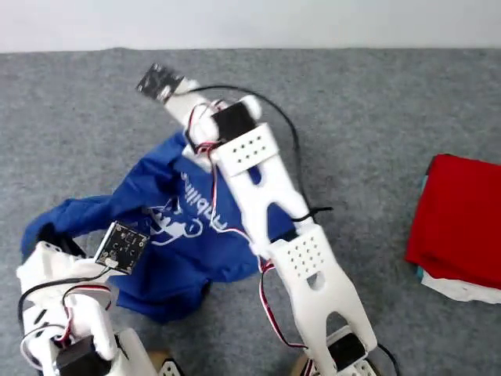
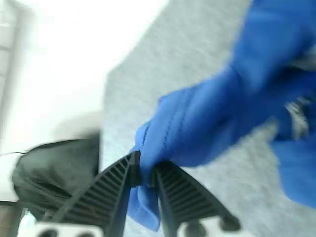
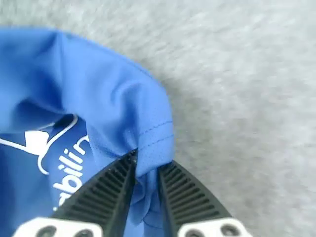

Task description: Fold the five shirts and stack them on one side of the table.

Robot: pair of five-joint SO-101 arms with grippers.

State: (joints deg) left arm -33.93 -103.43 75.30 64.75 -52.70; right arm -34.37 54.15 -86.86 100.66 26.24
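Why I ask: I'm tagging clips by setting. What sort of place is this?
Probably a robotics test bench, not a home: two white arms with exposed wiring hold a blue shirt on a grey felt-covered table, with a folded red shirt topping a stack at one side.

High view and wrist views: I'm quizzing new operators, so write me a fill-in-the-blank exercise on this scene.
The left gripper and the right gripper are each shut on the ___ shirt. The folded stack at the high view's right edge is topped by a ___ garment. The table has a ___ surface.
Missing words: blue, red, grey.
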